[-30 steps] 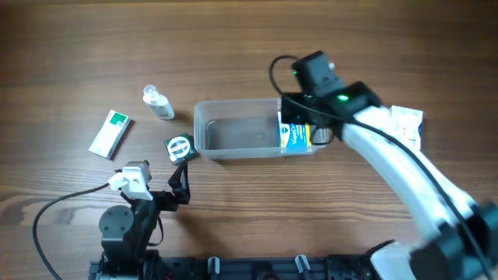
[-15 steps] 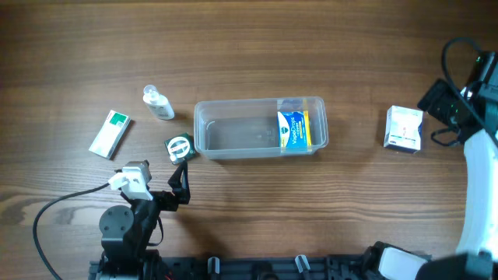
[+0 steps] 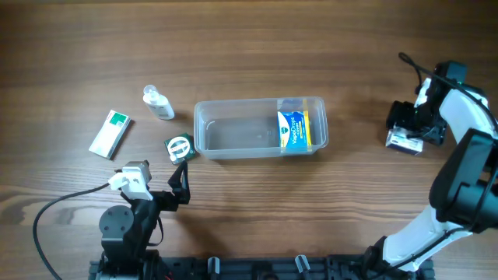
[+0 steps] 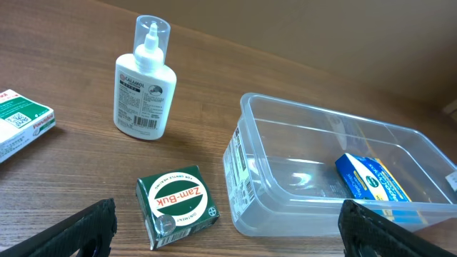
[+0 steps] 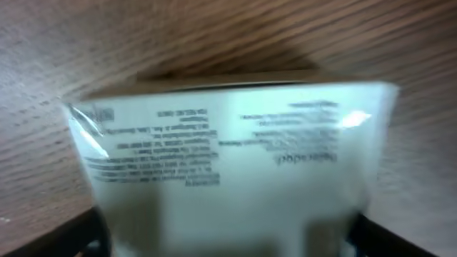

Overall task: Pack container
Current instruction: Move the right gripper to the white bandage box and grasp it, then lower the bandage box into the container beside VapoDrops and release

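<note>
Your clear, see-through plastic rectangular container with rounded corners and a rim sits upright near the middle of the brown wood-grain worktop, its long side running from 9 o'clock to 3 o'clock. A blue and yellow printed carton lies inside at the 3 o'clock end; the rest of the floor is bare. Just beside the container's 8 o'clock corner stands a small green square box with a round white "Zam-Buk" label on top. At 10 o'clock from the container, near it but apart, a white squeeze bottle with a clear cap stands on the worktop. Farther out toward 9 o'clock rests a flat white carton with a green patch. Your left claw is released, its two fingers spread wide at the lower corners of the wrist view, facing the green box and the container's near wall. Your right claw hangs well apart from the container, out at 3 o'clock, directly over a white printed box. Its wrist view is blurred, but the jaws stand spread to either side of that box; you cannot tell whether they touch it.
</note>
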